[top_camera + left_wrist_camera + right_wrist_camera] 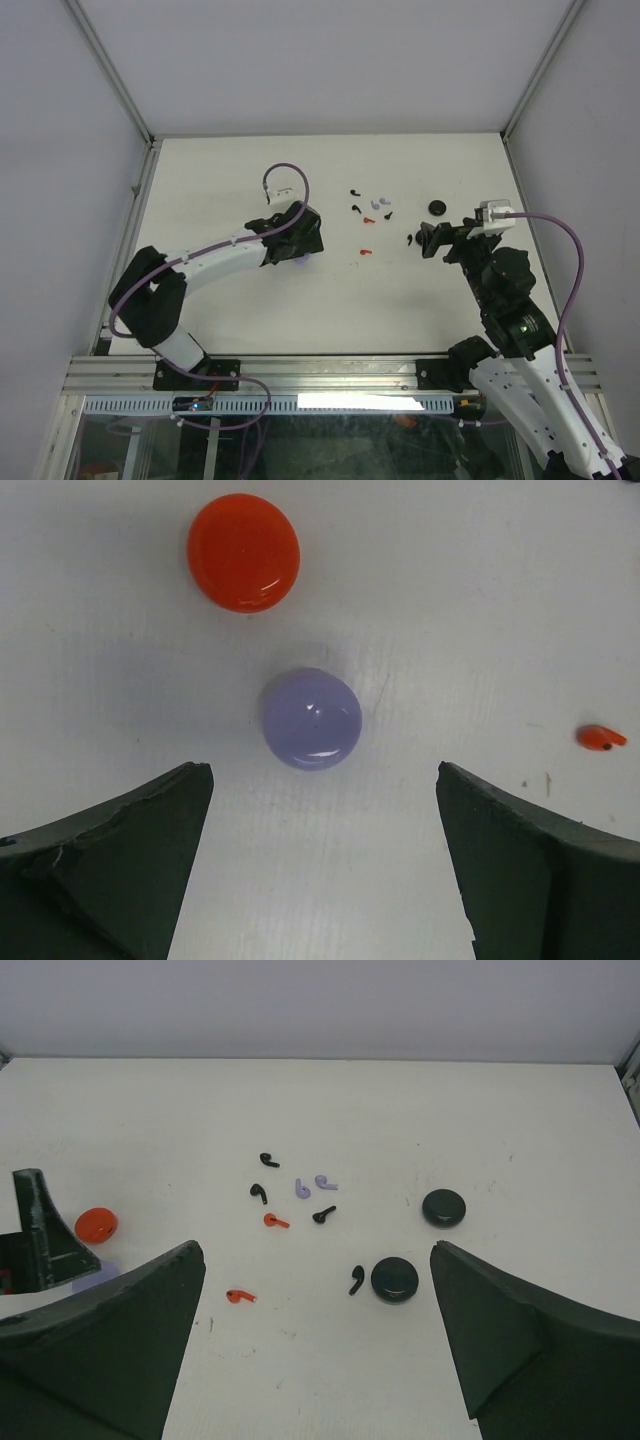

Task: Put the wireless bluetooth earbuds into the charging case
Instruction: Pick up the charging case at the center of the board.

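Several tiny stemmed earbuds lie scattered mid-table: black ones [259,1193], two lilac [301,1189], two red [275,1221]. One black earbud [356,1279] lies beside a closed dark round charging case [394,1279], and another dark case [443,1208] sits farther back. My right gripper [316,1250] hangs open high above the table, holding nothing. My left gripper [325,770] is open just short of a closed lilac case [311,718], with a red case [243,552] beyond it. A red earbud [600,738] lies off to its right.
The white table is bounded by metal rails and grey walls at the back and sides. From above, the left gripper [300,242] and right gripper [430,240] flank the earbud cluster [367,219]. One black case [436,206] shows near the right gripper.
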Controlling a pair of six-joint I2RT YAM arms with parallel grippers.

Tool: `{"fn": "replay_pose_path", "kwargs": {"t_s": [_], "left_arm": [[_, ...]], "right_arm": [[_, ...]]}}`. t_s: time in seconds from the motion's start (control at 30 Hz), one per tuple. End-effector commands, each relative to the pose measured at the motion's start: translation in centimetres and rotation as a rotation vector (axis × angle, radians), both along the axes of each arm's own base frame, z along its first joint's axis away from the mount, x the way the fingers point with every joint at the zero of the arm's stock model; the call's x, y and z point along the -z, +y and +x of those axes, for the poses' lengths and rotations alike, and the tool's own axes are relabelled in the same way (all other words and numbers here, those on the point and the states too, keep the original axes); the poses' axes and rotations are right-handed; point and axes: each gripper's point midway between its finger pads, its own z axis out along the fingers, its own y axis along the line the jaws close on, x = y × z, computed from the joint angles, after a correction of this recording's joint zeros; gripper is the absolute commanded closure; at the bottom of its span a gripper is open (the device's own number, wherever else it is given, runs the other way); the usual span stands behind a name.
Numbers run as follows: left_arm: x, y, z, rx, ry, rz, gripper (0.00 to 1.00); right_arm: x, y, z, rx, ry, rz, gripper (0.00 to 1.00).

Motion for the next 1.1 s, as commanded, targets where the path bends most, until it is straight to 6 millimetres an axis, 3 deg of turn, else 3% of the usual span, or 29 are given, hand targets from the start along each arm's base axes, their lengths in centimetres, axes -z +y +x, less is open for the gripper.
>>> {"fn": "replay_pose_path", "kwargs": {"t_s": [0.0,0.2,0.43,0.8,1.07], "left_arm": [[-0.2,-0.7,2.6,-0.077,-0.072,0.077,0.01],[1.4,-0.3,4.1,-0.083,-0.068,0.217,0.01],[3.0,-0.4,4.0,-0.065,-0.033,0.256,0.03],[5.1,0.1,2.3,-0.047,0.039,0.250,0.07],[5.0,1.1,0.3,-0.051,0.065,0.207,0.19]], "right_arm": [[-2.0,0.7,-0.1,-0.037,-0.058,0.030,0.01],[-2.1,1.3,-0.5,-0.076,-0.071,0.028,0.01],[-2.0,1.5,-0.8,-0.093,-0.083,0.018,0.01],[-2.0,2.2,-1.1,-0.129,-0.090,0.014,0.01],[-2.3,2.4,-1.3,-0.143,-0.099,0.018,0.01]]}}
